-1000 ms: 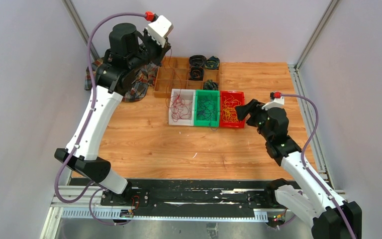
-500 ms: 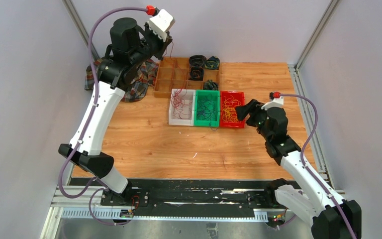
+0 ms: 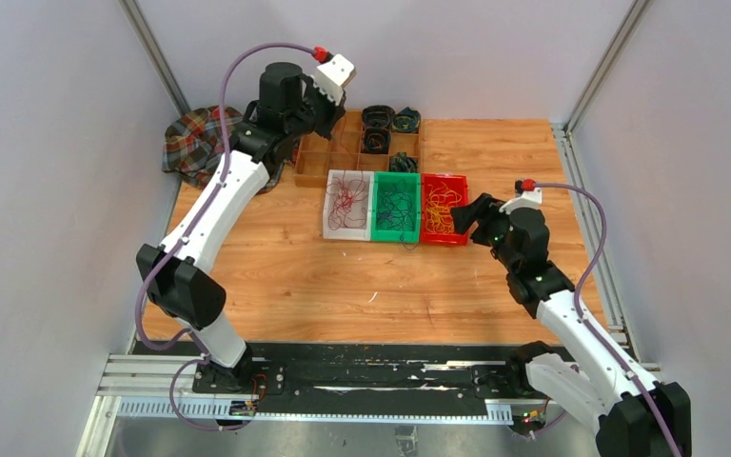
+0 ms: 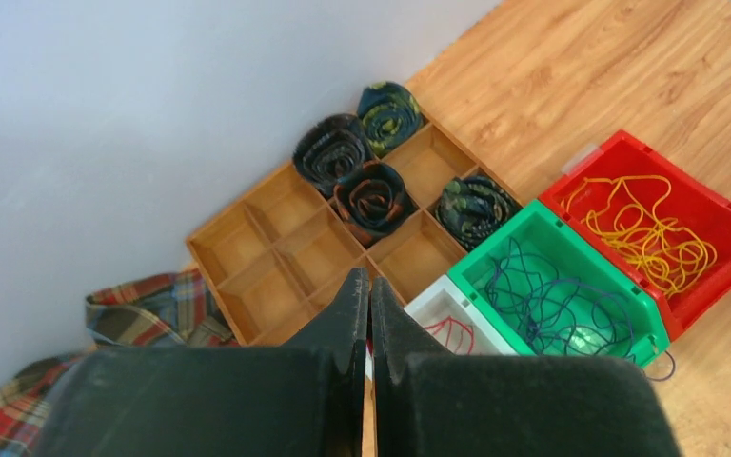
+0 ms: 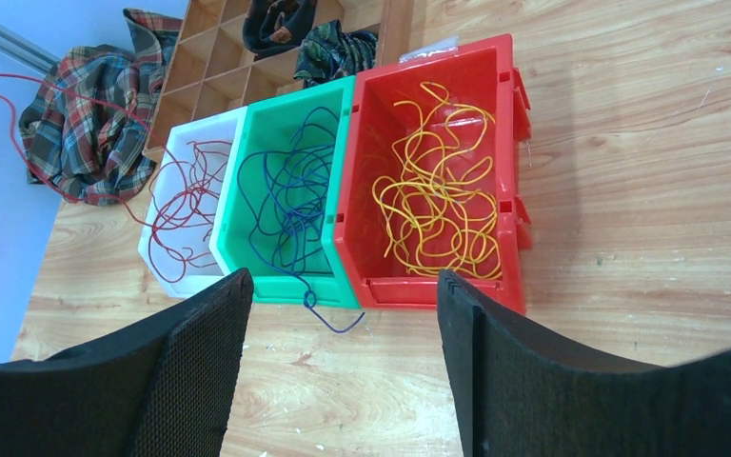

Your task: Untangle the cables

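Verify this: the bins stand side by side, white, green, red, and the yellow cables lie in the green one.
Wrong bin. The right wrist view shows the yellow cables in the red bin; the green bin holds dark blue cables. The rest is right.

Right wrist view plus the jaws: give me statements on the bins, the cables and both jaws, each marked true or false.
1. The yellow cables lie in the red bin. True.
2. The green bin stands at one end of the row. False: it sits between the white bin and the red bin.
3. A strand of the blue cables hangs over the green bin's front edge onto the table. True.
4. The right jaws are shut on a cable. False: they stand open and hold nothing.
5. The left jaws are open. False: they are shut, apparently on a strand of the red cables that rises from the white bin.
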